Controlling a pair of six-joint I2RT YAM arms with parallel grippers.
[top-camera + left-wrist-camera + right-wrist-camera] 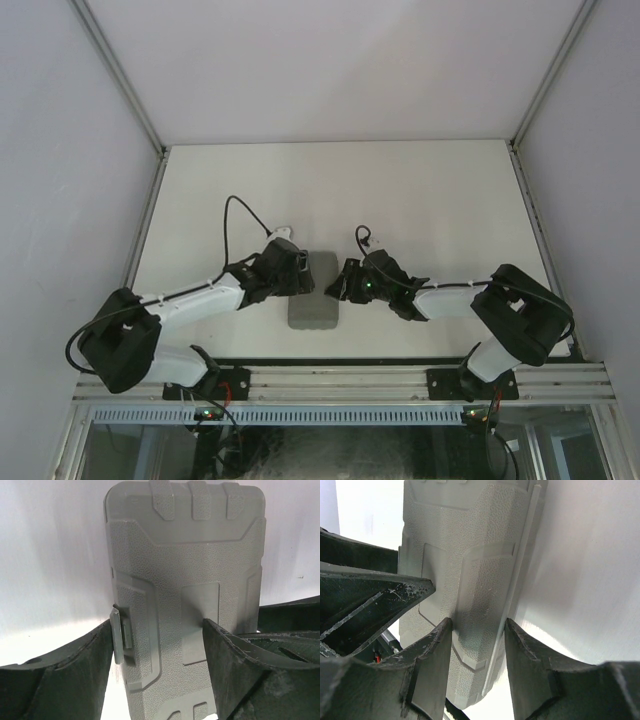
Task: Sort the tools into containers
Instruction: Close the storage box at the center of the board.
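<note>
The containers (315,300) lie shut together as one plain grey case flat on the table between my two arms. The tools are hidden. My left gripper (300,272) is open over the case's left side. In the left wrist view (159,625) one finger sits against the small side latch (117,632) and the other rests on the textured lid (185,555). My right gripper (345,285) is closed on the case's right side. In the right wrist view (478,622) its jaws straddle the rim of the case (470,540), one finger on the lid and the other over the table just outside the rim.
The white table (420,190) is enclosed by pale walls on the left, right and back. An aluminium rail (340,380) carrying both arm bases runs along the near edge. Black cables loop above each wrist.
</note>
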